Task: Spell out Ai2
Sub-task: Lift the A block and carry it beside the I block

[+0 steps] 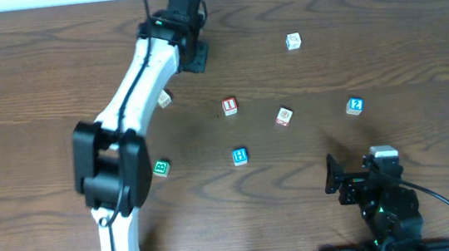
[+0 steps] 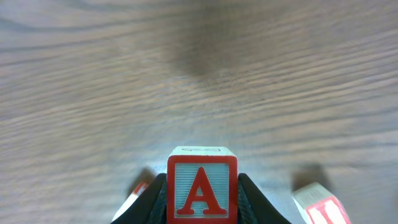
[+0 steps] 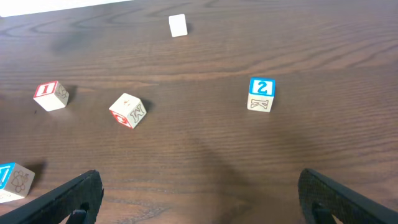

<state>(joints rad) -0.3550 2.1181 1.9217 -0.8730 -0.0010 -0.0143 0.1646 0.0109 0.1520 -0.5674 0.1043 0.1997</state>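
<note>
Red A cube (image 2: 202, 186) sits clamped in the left gripper (image 2: 202, 208) at the far side; we see the I cube (image 1: 229, 106) and 2 cube (image 1: 355, 106) lying well apart, right gripper (image 3: 202, 196) spread wide; no letter is placed.

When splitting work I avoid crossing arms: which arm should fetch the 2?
Right. The right gripper is open and faces the 2; the left gripper is shut on the A.

A dark wood-grain table (image 3: 205, 155) stretches ahead of the right fingers (image 3: 62, 199); a white strip (image 3: 37, 5) borders its far edge.
</note>
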